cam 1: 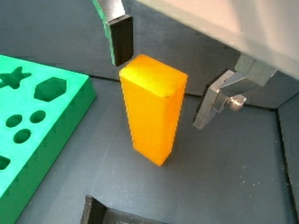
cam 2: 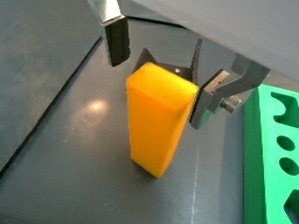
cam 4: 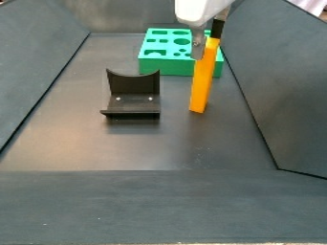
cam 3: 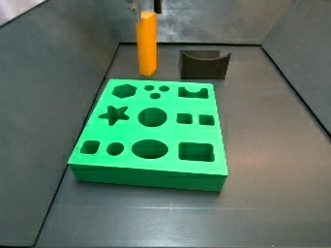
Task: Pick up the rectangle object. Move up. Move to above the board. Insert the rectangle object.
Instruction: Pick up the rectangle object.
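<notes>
Upright rectangle object [cam 2: 159, 122] between open hand [cam 2: 158, 61] fingers (untouched)

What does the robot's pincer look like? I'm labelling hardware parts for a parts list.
The pincer, above the orange block, has two flat silver metal fingers with dark pads on their inner faces. One finger sits on a silver bracket fixed with a round-headed screw. The body above is white, seen in a side view. No cables or markings show.
</notes>
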